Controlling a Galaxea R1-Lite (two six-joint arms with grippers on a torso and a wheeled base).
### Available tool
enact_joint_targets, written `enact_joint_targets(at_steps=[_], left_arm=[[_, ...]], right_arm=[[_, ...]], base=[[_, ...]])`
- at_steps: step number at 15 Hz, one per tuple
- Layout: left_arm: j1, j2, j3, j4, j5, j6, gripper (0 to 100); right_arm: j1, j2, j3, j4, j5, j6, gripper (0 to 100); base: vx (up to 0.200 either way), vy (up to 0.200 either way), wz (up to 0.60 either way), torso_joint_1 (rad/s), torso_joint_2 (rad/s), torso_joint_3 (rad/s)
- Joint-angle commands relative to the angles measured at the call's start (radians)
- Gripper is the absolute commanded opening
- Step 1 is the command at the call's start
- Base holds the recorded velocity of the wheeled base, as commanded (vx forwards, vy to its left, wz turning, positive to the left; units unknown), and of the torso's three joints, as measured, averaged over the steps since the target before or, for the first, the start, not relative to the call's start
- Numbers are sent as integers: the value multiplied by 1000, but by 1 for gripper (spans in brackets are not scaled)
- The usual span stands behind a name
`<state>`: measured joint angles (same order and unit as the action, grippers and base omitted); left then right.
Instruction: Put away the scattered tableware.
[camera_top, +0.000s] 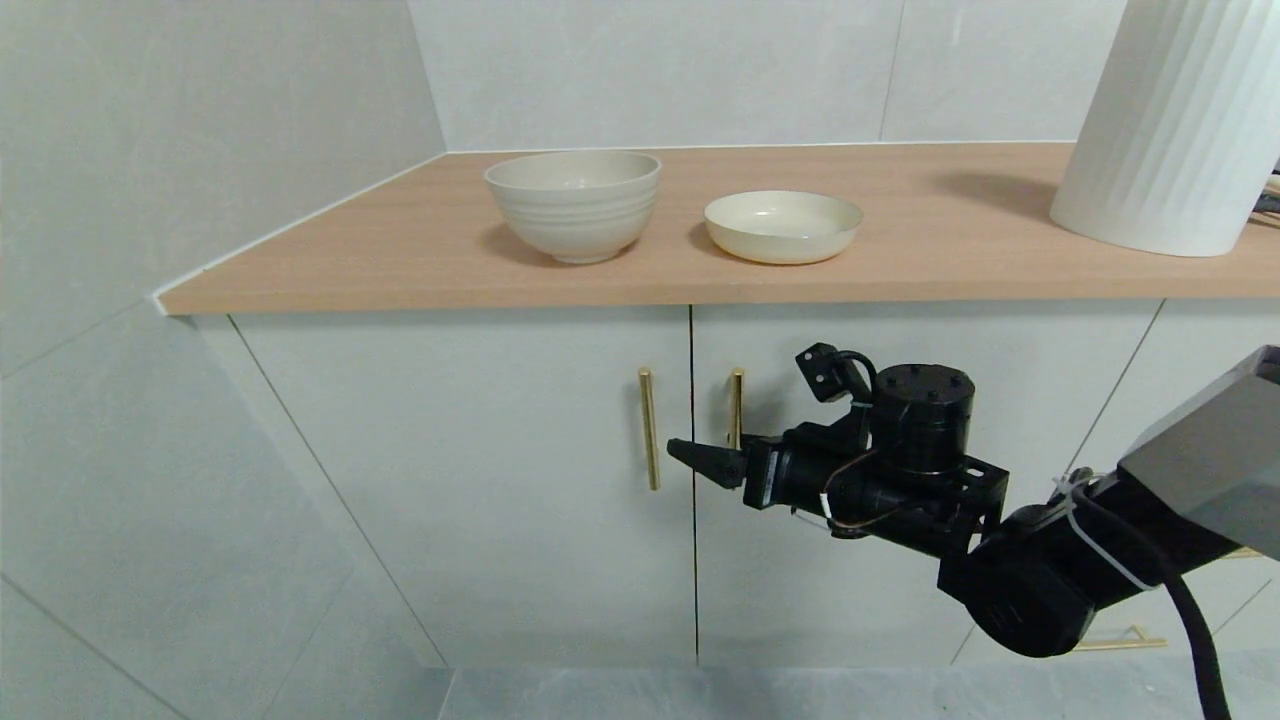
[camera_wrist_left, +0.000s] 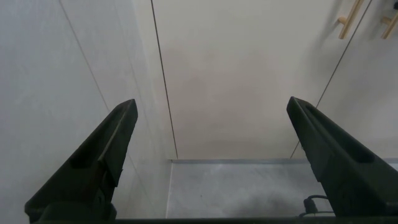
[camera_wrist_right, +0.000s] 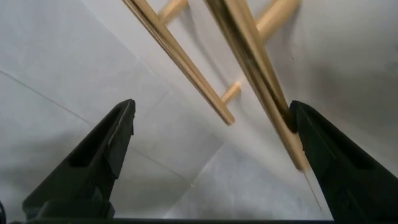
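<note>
A deep cream bowl (camera_top: 572, 200) and a shallow cream dish (camera_top: 783, 225) stand side by side on the wooden countertop (camera_top: 400, 260). Below them are two closed cabinet doors with gold bar handles (camera_top: 649, 428) (camera_top: 736, 405). My right gripper (camera_top: 700, 462) is level with these handles, just in front of the right one. In the right wrist view the right gripper (camera_wrist_right: 211, 162) is open, and one gold handle (camera_wrist_right: 261, 74) runs close along one finger (camera_wrist_right: 329, 162). My left gripper (camera_wrist_left: 211, 162) is open and holds nothing, low before the cabinet front.
A tall white ribbed vessel (camera_top: 1170, 120) stands on the counter at the far right. A tiled wall (camera_top: 150, 300) closes off the left side. Grey floor (camera_wrist_left: 236, 193) lies at the cabinet's foot. Another gold handle (camera_top: 1120, 640) shows low on the right.
</note>
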<state>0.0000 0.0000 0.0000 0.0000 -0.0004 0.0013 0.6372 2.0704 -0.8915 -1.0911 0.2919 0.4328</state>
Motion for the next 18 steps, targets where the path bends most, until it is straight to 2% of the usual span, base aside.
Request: enact_joint_targets(at_steps=[1, 5, 9, 15, 18], left_arm=[[0, 0, 0, 0, 0, 0, 100], [0, 0, 0, 0, 0, 0, 100], [0, 0, 0, 0, 0, 0, 100], [0, 0, 0, 0, 2, -3, 100], [0, 0, 0, 0, 2, -3, 100]], right_arm=[[4, 11, 0, -20, 3, 4, 100], [25, -10, 8, -26, 12, 81, 100], [29, -49, 51, -26, 59, 92, 100], [32, -247, 232, -26, 216, 155, 100], [33, -343, 335, -26, 248, 155, 100]], base=[[0, 0, 0, 0, 0, 0], [0, 0, 0, 0, 0, 0], [0, 0, 0, 0, 0, 0], [0, 0, 0, 0, 0, 0], [0, 0, 0, 0, 0, 0]])
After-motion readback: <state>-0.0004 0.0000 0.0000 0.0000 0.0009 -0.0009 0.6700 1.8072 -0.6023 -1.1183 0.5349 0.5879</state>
